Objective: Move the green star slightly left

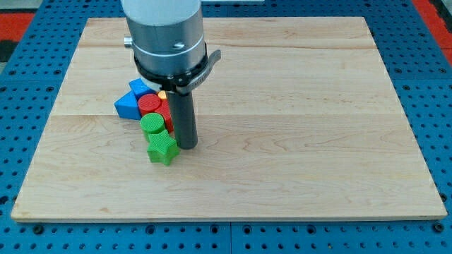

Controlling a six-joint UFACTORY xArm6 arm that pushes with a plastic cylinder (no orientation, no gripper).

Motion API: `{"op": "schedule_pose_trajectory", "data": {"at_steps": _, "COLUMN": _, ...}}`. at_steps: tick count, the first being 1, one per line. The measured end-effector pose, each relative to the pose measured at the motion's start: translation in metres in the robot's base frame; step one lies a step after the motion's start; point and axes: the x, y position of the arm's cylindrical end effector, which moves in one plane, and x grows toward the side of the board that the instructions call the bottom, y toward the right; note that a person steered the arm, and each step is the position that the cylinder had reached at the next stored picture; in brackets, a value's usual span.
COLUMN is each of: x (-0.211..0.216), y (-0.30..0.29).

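Observation:
The green star [162, 149] lies on the wooden board [296, 120], left of centre and toward the view's bottom of a tight cluster of blocks. My tip [187, 145] stands just to the star's right, touching or nearly touching it. Directly above the star is a green cylinder [152, 125]. Above that is a red cylinder [149, 105], with another red block [167, 115] partly hidden behind the rod.
Two blue blocks sit at the cluster's upper left: a wedge-like one [127, 106] and a cube [140, 87]. A small sliver of a yellow or orange block [162, 93] peeks out beside the rod. The arm's grey body [164, 32] hides the board behind it.

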Motion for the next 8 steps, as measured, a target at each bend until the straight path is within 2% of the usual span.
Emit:
{"op": "schedule_pose_trajectory", "data": {"at_steps": 4, "x": 0.006, "y": -0.022}}
{"op": "schedule_pose_trajectory", "data": {"at_steps": 6, "x": 0.015, "y": 0.018}}
{"op": "schedule_pose_trajectory", "data": {"at_steps": 8, "x": 0.028, "y": -0.032}}
